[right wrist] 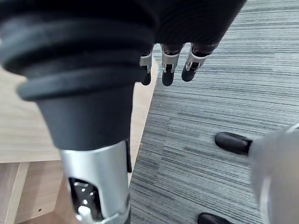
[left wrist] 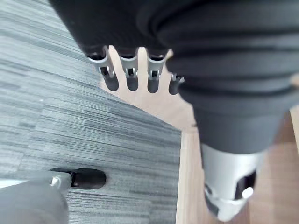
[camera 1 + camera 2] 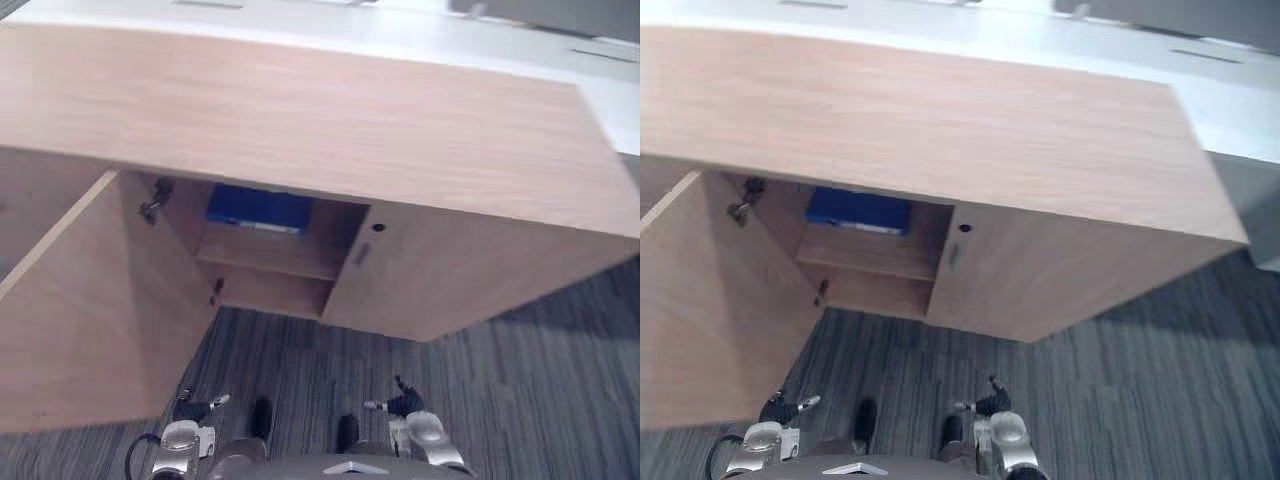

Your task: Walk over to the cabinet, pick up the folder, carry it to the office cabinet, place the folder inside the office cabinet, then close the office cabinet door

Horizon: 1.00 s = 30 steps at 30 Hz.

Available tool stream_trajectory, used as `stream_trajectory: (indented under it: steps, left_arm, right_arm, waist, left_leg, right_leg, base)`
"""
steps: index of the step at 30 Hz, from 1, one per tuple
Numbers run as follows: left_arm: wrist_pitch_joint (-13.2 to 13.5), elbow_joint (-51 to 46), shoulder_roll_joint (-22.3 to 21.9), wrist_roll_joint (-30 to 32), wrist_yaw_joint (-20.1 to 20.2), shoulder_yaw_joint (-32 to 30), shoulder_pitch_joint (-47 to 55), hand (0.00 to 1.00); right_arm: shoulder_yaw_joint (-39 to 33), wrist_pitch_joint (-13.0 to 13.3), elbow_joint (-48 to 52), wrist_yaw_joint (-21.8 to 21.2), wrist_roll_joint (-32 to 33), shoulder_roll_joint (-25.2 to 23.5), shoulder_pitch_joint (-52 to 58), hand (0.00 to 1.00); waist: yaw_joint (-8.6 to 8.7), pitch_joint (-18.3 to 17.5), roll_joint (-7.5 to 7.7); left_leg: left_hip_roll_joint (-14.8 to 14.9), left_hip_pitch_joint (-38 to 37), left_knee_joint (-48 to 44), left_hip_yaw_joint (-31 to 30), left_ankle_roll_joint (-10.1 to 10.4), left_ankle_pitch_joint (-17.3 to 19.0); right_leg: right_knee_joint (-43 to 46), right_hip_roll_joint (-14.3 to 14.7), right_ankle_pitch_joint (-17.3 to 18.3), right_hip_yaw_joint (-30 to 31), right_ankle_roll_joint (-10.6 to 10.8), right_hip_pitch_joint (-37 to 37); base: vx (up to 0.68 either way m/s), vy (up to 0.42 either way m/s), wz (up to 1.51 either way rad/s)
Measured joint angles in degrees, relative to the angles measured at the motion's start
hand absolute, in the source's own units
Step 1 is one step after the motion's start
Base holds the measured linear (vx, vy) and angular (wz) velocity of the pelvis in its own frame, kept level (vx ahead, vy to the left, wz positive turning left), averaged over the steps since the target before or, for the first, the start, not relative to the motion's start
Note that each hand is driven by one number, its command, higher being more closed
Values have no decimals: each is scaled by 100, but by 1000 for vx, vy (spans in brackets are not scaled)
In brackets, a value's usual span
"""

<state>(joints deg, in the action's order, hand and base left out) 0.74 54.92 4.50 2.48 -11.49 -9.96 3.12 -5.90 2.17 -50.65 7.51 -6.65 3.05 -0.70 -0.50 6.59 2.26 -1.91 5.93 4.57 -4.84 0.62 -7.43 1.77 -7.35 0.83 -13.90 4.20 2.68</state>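
Two hands hang low over the carpet (image 3: pixel 500 400), our left hand (image 3: pixel 192 408) and our right hand (image 3: pixel 403 403), both with fingers straight and spread, holding nothing. We see the blue folder (image 3: pixel 258 210) lying on the upper shelf (image 3: pixel 270 256) inside the cabinet (image 3: pixel 300 110), well apart from both hands, ahead of and above them. The left door (image 3: pixel 90 300) stands open; the right door (image 3: pixel 450 270) is closed.

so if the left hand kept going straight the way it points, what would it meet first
Probably the open cabinet door: in its wrist view, straight fingers of the left hand aim at that wood panel, by the carpet edge. Depth is unclear, so it might brush carpet first.
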Motion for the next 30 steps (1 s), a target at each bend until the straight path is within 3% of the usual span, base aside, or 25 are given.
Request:
stream_trajectory:
  steps: [1, 2, 4, 5, 9, 10, 11, 12, 14, 21, 30]
  left_arm:
    - [5, -53, -30, -58, -36, -40, 5, 0]
    - [12, -74, -59, -73, -40, -71, 1, 0]
    - [27, -67, -224, -184, -74, -374, 50, 0]
    - [28, -70, -270, -211, -90, -427, 83, 0]
    - [44, -94, -270, -262, -211, -465, 166, 0]
    - [46, -131, -273, -333, -263, -475, 154, 0]
    - [46, -181, -278, -373, -334, -539, 167, 0]
    - [48, -219, -271, -412, -352, -595, 189, 0]
    - [60, -297, -217, -490, -498, -740, 219, 0]
    - [237, -1392, -83, -866, -1111, -1652, 513, 0]
    - [423, -2158, -108, -1134, -1509, -1935, 731, 0]
  right_arm:
    - [6, 18, 53, 66, 37, -31, -41, 0]
    - [7, 21, 79, 71, 56, -45, -39, 0]
    - [-61, 28, 198, 110, 82, -158, 38, 0]
    - [-126, 34, 265, 125, 98, -167, 132, 0]
    - [-270, 8, 230, 142, 191, -257, 526, 0]
    - [-359, -2, 214, 155, 191, -262, 548, 0]
    - [-393, -4, 213, 190, 191, -254, 554, 0]
    - [-394, -4, 212, 197, 191, -250, 561, 0]
    - [-389, -3, 196, 264, 192, -255, 524, 0]
    - [-382, 16, 194, 402, 186, -240, 381, 0]
    - [-327, 16, 203, 517, 168, -247, 505, 0]
  waist:
    - [32, 4, -11]
    - [38, 6, -20]
    - [42, 72, 93]
    - [56, 62, 33]
    - [134, -174, 69]
    - [147, -139, 12]
    - [156, -169, 68]
    - [150, -143, 2]
    - [107, -153, 29]
    - [28, -101, -134]
    - [-65, -82, -124]
  left_leg:
    - [-4, 144, 6, 132, 45, -159]
    - [45, 179, 0, 318, 88, -24]
    - [221, 255, -781, 1380, -150, 643]
    - [285, 168, -854, 1445, -102, 692]
    - [147, -244, 42, 1165, -66, 312]
    - [129, -251, 43, 1114, -67, 307]
    - [116, -312, 43, 1088, -75, 304]
    - [112, -333, 43, 1077, -77, 302]
    - [106, -462, 44, 1056, -114, 277]
    - [189, -738, 48, 942, -88, 291]
    - [274, -901, 50, 949, -9, 317]
  right_leg:
    - [183, -38, 126, -55, -104, 110]
    - [213, -84, 142, -136, -93, 139]
    - [489, -179, 357, -258, 65, 83]
    - [578, -151, 483, -258, 38, 32]
    - [480, -118, 564, -244, 71, -108]
    - [436, -110, 563, -246, 70, -160]
    - [388, -98, 547, -240, 48, -259]
    - [372, -96, 547, -239, 48, -293]
    - [333, -77, 541, -244, 49, -464]
    - [200, 65, 539, -388, 28, -883]
    - [168, 138, 558, -398, -19, -1075]
  base:
    - [-122, 0, 94]
    - [-122, 52, 74]
    - [-41, 29, 31]
    - [43, -42, 29]
    - [24, -6, 25]
    - [19, 16, 28]
    - [30, 16, 16]
    - [57, 6, 10]
    - [54, -10, 5]
    - [19, -39, 9]
    - [-28, -31, 1]
